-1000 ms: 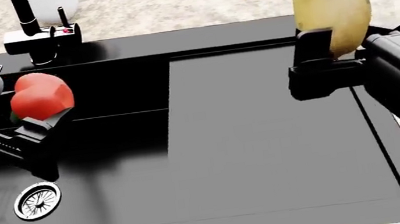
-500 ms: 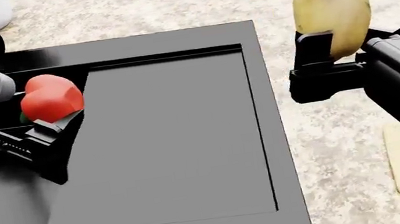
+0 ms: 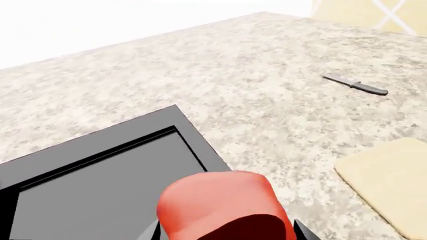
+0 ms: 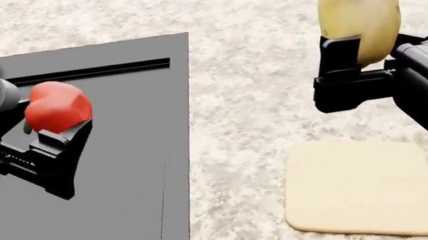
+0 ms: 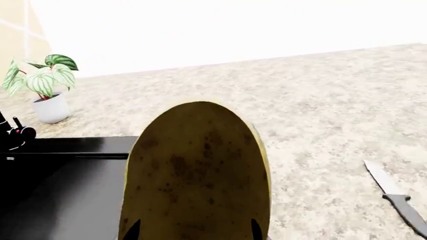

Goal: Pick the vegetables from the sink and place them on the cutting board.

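Note:
My left gripper (image 4: 56, 131) is shut on the red bell pepper (image 4: 56, 107) and holds it above the sink's grey drainboard (image 4: 119, 165). The pepper fills the near part of the left wrist view (image 3: 217, 205). My right gripper (image 4: 347, 54) is shut on the yellowish-tan potato (image 4: 358, 11) and holds it upright in the air over the counter, above and behind the cream cutting board (image 4: 362, 187). The potato fills the right wrist view (image 5: 197, 175). The board's corner shows in the left wrist view (image 3: 393, 175). The sink basin is out of the head view.
A speckled stone counter (image 4: 245, 40) surrounds the sink. A knife lies on the counter beyond the board, seen in the left wrist view (image 3: 357, 85) and the right wrist view (image 5: 397, 197). A potted plant (image 5: 43, 87) and the black faucet (image 5: 13, 135) stand beyond the sink.
The view has shifted right: the sink slid left, the basin left the frame and the whole cutting board came into view. Both grippers keep their vegetables and their places in the picture.

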{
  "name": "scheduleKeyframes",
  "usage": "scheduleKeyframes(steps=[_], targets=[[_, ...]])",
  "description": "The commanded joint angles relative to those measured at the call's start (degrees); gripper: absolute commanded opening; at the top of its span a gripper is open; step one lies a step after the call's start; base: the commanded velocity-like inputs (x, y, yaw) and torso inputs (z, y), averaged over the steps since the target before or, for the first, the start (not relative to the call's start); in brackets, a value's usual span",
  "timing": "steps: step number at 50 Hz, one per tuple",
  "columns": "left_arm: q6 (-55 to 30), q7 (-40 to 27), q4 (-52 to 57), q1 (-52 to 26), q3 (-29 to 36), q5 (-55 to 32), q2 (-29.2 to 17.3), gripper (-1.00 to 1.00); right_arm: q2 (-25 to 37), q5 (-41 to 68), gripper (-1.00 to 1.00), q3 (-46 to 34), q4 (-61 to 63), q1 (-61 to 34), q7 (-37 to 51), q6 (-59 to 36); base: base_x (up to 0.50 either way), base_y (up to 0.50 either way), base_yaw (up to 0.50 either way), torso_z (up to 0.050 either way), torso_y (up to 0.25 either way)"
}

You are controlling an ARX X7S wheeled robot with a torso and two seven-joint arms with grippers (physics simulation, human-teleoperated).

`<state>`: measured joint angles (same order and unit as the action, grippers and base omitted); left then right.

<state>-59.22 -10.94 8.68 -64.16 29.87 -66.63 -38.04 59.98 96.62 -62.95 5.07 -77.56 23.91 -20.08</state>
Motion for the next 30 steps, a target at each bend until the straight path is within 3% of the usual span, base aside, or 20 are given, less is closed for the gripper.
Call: scheduleKeyframes(steps=[1, 21, 30], targets=[[-0.1, -1.0, 0.1, -0.3, -0.2, -1.0, 0.0, -1.0, 0.4, -1.2, -1.0, 0.5, 0.2, 0.2, -0.4, 0.0, 0.0, -0.5, 0.0, 0.0, 0.0], [-0.4, -1.1, -0.1, -0.9, -0.4, -1.8, -0.2, -1.0, -0.8, -1.4, -1.0, 0.1, -0.7, 0.6, -0.8, -0.6, 0.0, -0.5, 0.0, 0.0, 0.001], [0.3, -1.4, -1.3, -0.8, -0.6, -1.3, 0.0, -1.0, -1.2, -1.8, -1.0, 0.0, -1.1, 0.8, -0.6, -0.7, 0.0, -0.09, 0.0, 0.0, 0.0]])
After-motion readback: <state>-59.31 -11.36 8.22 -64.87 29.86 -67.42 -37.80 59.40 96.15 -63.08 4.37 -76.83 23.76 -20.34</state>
